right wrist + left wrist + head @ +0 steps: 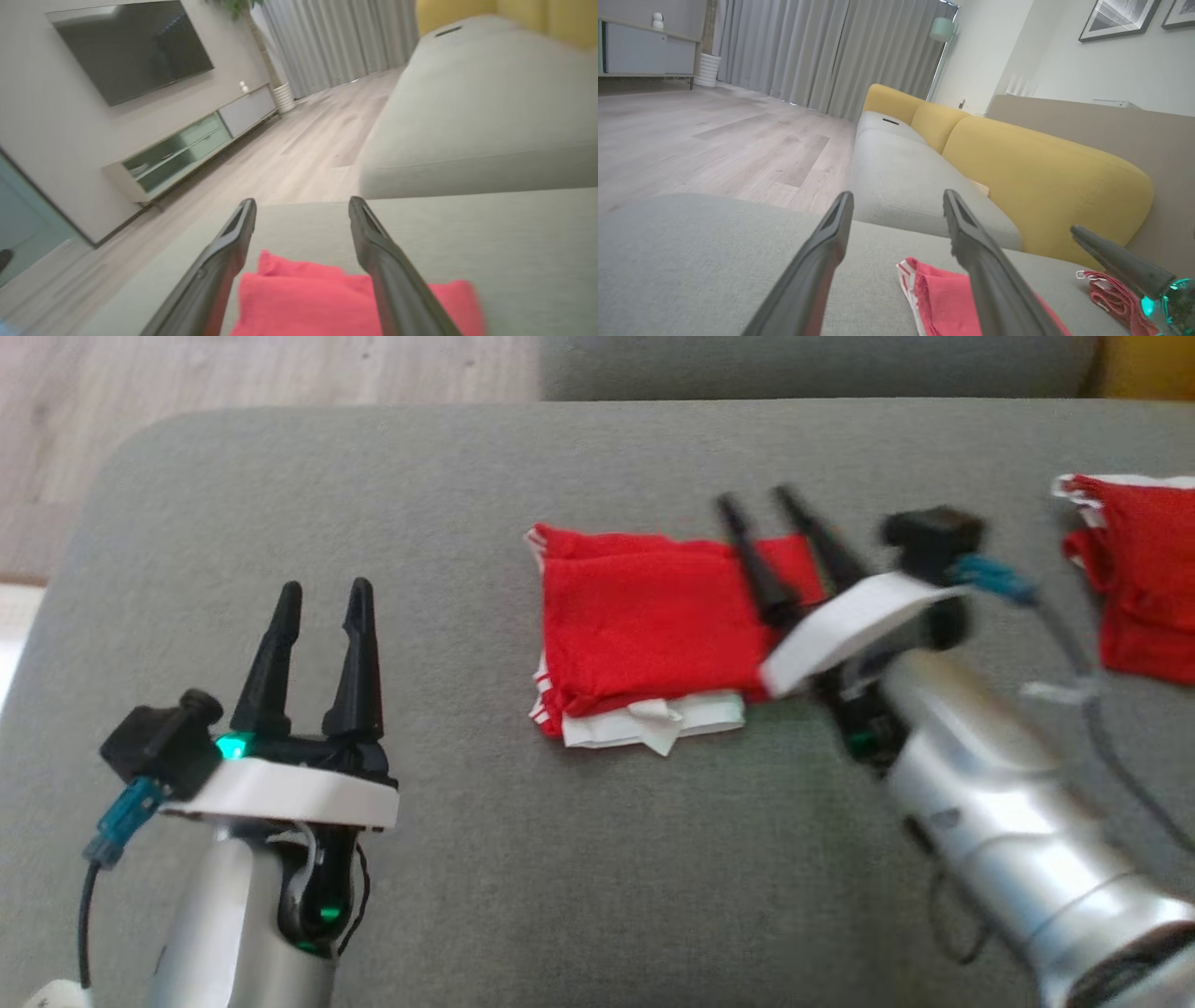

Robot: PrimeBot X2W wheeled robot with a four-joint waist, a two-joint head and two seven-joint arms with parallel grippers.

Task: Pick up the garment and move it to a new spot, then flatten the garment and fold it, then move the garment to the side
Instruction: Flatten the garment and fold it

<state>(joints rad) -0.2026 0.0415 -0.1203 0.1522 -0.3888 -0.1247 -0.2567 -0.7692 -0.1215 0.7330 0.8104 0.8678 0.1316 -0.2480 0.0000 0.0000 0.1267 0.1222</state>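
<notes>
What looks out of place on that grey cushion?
Only the folded red fabric garment: a white layer and small white label stick out beyond its near edge, so the fold looks uneven. Nothing seems spilled or damaged.

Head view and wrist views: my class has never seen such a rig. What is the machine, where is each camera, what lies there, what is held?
A two-armed robot. One camera looks down from its head; each wrist camera looks along its arm's fingers. On the grey cushion lies a folded red garment, with another red garment to the right. The left pincer is open, apart from the folded one; the right pincer is open over its right edge. Nothing is held.
</notes>
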